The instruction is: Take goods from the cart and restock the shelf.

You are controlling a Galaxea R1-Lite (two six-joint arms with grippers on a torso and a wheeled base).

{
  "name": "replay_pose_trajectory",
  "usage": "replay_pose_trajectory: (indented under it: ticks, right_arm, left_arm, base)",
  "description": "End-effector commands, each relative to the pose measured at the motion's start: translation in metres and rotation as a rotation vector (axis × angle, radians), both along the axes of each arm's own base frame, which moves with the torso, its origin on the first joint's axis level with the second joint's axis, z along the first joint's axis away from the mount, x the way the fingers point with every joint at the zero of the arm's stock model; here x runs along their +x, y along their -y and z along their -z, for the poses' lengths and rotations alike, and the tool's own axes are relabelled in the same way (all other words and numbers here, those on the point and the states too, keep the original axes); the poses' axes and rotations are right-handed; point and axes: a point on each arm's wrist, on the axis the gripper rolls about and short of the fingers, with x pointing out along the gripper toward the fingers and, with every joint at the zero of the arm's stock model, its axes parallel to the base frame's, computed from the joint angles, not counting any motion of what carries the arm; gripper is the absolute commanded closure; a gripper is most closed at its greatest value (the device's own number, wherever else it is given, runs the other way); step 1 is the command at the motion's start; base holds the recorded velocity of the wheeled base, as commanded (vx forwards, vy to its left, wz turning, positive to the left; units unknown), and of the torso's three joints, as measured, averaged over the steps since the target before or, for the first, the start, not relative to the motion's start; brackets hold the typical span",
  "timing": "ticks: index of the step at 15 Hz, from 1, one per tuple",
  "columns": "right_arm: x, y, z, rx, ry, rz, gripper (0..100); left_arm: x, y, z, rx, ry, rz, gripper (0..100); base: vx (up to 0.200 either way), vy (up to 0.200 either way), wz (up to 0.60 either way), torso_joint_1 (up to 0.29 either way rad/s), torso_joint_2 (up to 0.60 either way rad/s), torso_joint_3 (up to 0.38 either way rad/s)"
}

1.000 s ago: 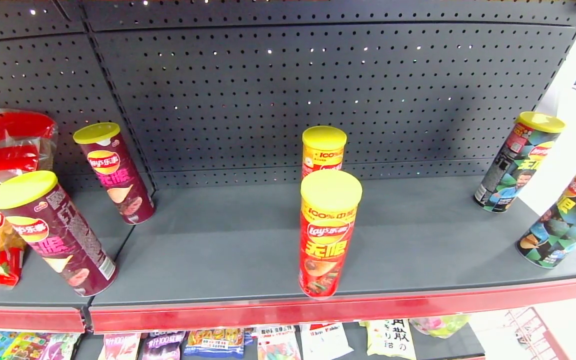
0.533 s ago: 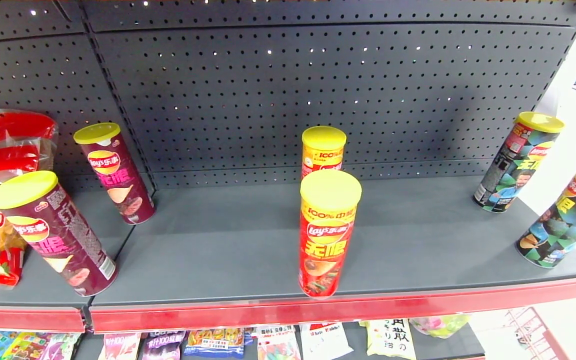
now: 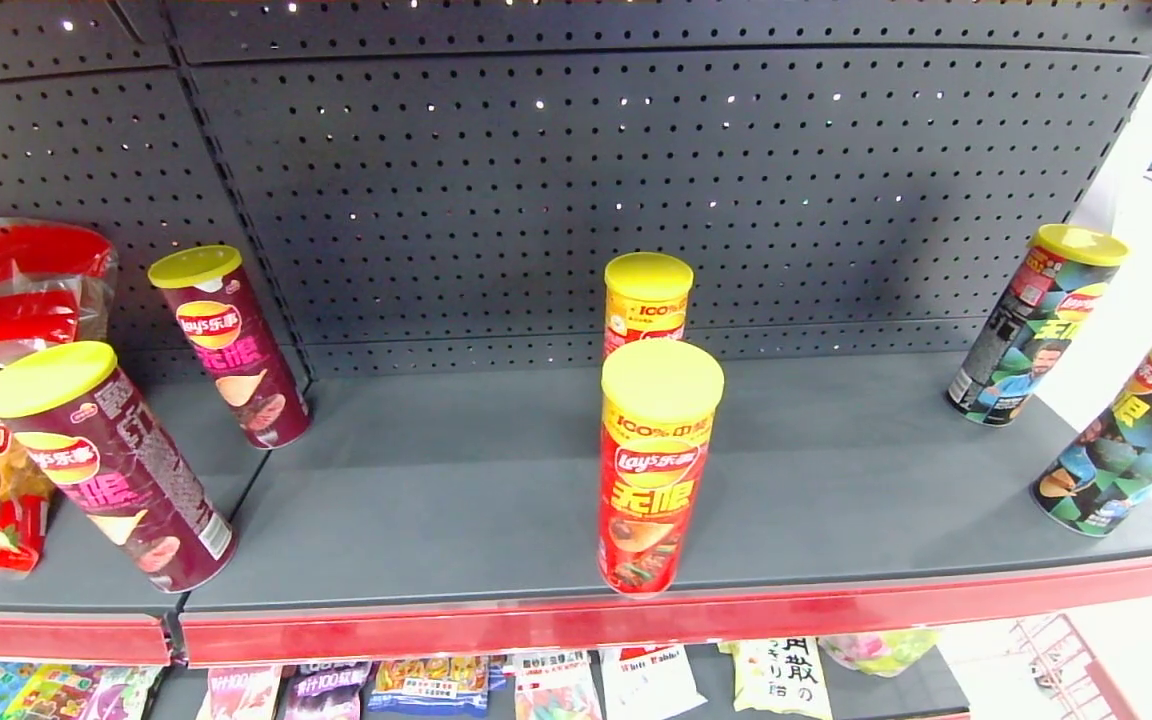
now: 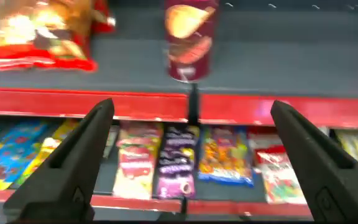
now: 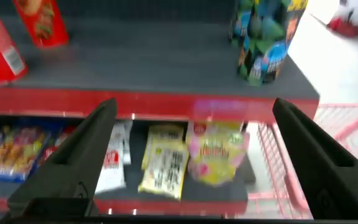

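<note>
Standing cylindrical red canister [image 3: 660, 465], matte shelf [image 3: 456, 500]

A shop aisle: a dark grey metal shelf [image 3: 456, 500] with a perforated back panel [image 3: 536, 200] and a red front strip [image 3: 836, 600], tall yellow-lidded crisp cans [image 3: 656, 470] spaced along it, colourful snack packets [image 3: 426, 685] ranged on the tier below

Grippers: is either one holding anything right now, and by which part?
Nothing is held: the left gripper and the right gripper are both open and empty, in front of the shelf.
</note>
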Motion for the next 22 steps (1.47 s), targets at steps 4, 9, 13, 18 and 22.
replay_pose_trajectory:
  ticks: [4, 9, 13, 18, 22]
  right_arm:
    - [0.0016, 0.0003, 0.0123, 0.044, -0.049, 0.001, 0]
    - [0.0013, 0.0003, 0.0124, 0.044, -0.044, 0.004, 0]
    - [0.0012, 0.0003, 0.0125, 0.046, -0.042, 0.003, 0]
    - [0.0012, 0.0003, 0.0125, 0.047, -0.043, 0.001, 0]
    - [0.0011, 0.0002, 0.0125, 0.047, -0.041, -0.001, 0]
  left_arm:
    - [0.0017, 0.007, -0.0001, 0.006, 0.026, 0.062, 0]
    - [0.0018, 0.0069, -0.0002, 0.032, 0.02, -0.061, 0]
    - [0.0021, 0.0076, -0.0019, -0.004, 0.038, -0.011, 0]
    - [0.0015, 0.0047, 0.0004, -0.008, 0.014, 0.201, 0]
    - [-0.0059, 0.0038, 0.0073, 0.026, 0.062, 0.075, 0]
  base:
    - [0.0, 0.0, 0.0, 0.0, 0.0, 0.0]
    - [0.0, 0.0, 0.0, 0.0, 0.0, 0.0]
    - [0.0, 0.0, 0.0, 0.0, 0.0, 0.0]
    - [0.0, 0.0, 0.0, 0.0, 0.0, 0.0]
    - [0.0, 0.0, 0.0, 0.0, 0.0, 0.0]
